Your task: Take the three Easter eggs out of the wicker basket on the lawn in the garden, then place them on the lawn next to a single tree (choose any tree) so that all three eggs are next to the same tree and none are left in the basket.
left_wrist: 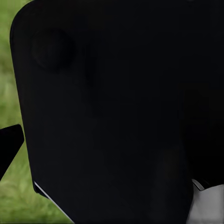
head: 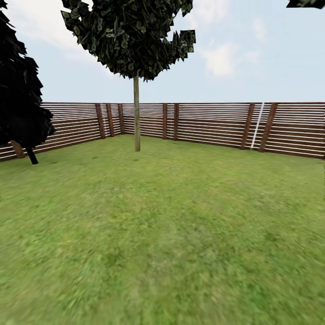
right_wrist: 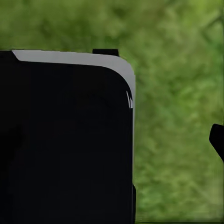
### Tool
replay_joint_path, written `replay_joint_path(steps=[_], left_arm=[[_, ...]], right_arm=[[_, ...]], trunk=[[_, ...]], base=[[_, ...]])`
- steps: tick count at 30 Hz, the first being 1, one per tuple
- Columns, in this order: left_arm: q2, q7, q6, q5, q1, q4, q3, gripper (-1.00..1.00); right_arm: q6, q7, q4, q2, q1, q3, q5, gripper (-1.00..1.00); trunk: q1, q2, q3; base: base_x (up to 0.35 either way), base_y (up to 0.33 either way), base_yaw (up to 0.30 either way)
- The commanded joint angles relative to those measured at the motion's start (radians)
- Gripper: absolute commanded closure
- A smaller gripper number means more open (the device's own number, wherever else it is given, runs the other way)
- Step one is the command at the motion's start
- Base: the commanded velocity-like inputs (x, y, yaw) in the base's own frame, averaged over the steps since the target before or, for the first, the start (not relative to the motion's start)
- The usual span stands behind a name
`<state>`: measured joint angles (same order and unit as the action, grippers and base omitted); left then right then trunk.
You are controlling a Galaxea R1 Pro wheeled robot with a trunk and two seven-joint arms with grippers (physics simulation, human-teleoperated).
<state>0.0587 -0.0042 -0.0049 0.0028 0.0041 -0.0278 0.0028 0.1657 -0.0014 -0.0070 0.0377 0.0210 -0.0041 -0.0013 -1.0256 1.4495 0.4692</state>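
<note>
The lawn (head: 171,234) spreads wide and flat ahead of me in the head view. A tree (head: 136,113) with a thin pale trunk and a jagged dark green crown stands at the far middle left, close to the garden's fence corner. The Easter eggs and the wicker basket are out of view. In the left wrist view a large black robot part (left_wrist: 116,107) blocks most of the picture, with one dark fingertip (left_wrist: 10,140) at the edge over grass. The right wrist view has a similar black part (right_wrist: 65,140) and a dark fingertip (right_wrist: 217,140) over grass.
A dark brown slatted fence (head: 212,124) closes the garden at the back and runs forward on the left. An all-black columnar tree (head: 20,90) stands at the far left by the fence. Open grass lies between me and the pale-trunked tree.
</note>
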Motion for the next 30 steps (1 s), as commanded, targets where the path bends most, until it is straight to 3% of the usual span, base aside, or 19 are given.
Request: replay_joint_path(steps=[1, 8, 30], left_arm=[[0.0, 0.0, 0.0, 0.0, 0.0, -0.002, 0.0, -1.0], [0.001, 0.0, 0.0, -0.001, 0.0, -0.002, -0.001, -1.0], [0.001, 0.0, 0.0, -0.001, 0.0, -0.002, -0.001, -1.0]], right_arm=[[0.004, 0.0, 0.001, 0.0, 0.001, 0.0, 0.0, -1.0], [0.003, 0.0, 0.001, 0.004, 0.001, -0.001, 0.0, -1.0], [0.003, 0.0, 0.001, 0.006, 0.001, -0.002, -0.001, -1.0]], trunk=[[0.001, 0.001, 0.001], [0.001, 0.001, 0.001], [0.001, 0.001, 0.001]], base=[[-0.329, 0.001, -0.012], [-0.326, 0.0, -0.139], [-0.289, 0.0, -0.256]])
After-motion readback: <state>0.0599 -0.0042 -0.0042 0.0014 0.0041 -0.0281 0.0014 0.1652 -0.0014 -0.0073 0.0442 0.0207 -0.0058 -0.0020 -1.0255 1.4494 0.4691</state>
